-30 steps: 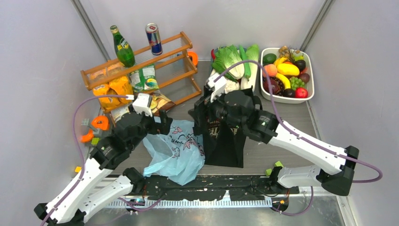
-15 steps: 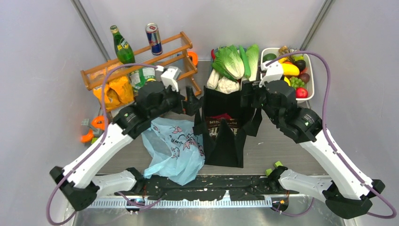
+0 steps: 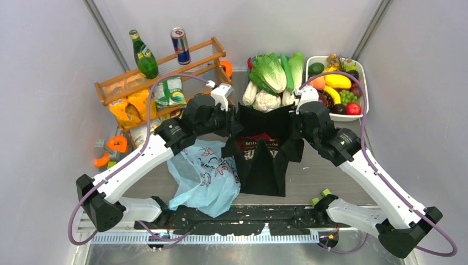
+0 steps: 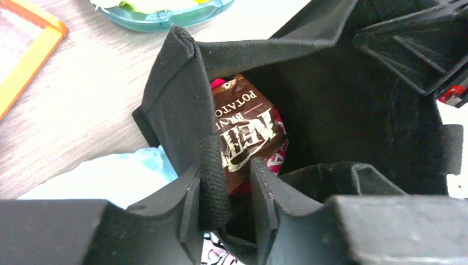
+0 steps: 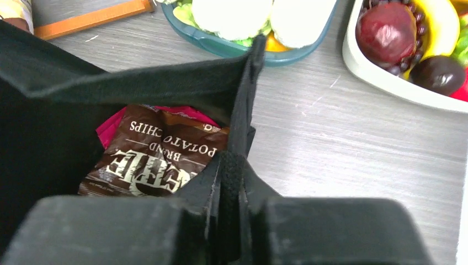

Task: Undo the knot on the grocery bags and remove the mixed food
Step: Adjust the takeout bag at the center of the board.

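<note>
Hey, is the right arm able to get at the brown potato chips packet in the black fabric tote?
Probably not yet: the right pincer is clamped on the rim of the black fabric tote. The brown potato chips packet lies uncovered inside, so releasing should free the way.

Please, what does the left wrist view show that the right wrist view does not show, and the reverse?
Only the left wrist view: the light-blue plastic bag, lying beside the black tote.
Only the right wrist view: the white fruit bowl with fruit in it.
Both: the open black tote with the brown potato chips packet inside and the teal vegetable tray behind it. The left fingers and the right fingers each stand astride the tote's rim.
</note>
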You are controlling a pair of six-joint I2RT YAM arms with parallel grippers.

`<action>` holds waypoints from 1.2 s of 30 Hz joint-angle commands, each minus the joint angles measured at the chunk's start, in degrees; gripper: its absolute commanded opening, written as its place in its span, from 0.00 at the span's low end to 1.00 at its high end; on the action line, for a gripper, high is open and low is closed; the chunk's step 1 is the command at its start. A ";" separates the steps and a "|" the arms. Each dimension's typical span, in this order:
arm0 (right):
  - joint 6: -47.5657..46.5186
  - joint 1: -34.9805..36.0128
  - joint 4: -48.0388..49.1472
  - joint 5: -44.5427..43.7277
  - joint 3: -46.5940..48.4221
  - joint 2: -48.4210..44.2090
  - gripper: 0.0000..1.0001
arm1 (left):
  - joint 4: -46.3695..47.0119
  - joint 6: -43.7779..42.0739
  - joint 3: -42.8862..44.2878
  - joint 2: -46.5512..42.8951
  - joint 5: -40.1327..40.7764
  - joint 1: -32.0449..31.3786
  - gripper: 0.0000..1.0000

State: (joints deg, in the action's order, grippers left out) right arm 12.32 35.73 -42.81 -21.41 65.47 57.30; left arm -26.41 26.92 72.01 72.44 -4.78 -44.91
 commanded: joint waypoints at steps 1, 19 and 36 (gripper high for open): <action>-2.72 -0.49 7.01 5.22 3.44 -1.02 0.07 | 0.81 -1.51 1.57 1.07 0.80 -0.23 0.22; -21.89 -0.37 25.82 41.49 10.39 2.75 0.05 | -0.36 -10.35 -21.91 -31.95 8.52 -0.27 0.86; -13.70 17.80 32.14 35.07 -4.66 7.17 0.05 | 0.33 -20.10 -15.36 -32.90 -2.62 -0.27 0.99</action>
State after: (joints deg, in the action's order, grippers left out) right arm -6.63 50.17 -18.33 16.08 63.35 64.86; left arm -25.96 8.75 55.46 36.67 -2.31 -45.04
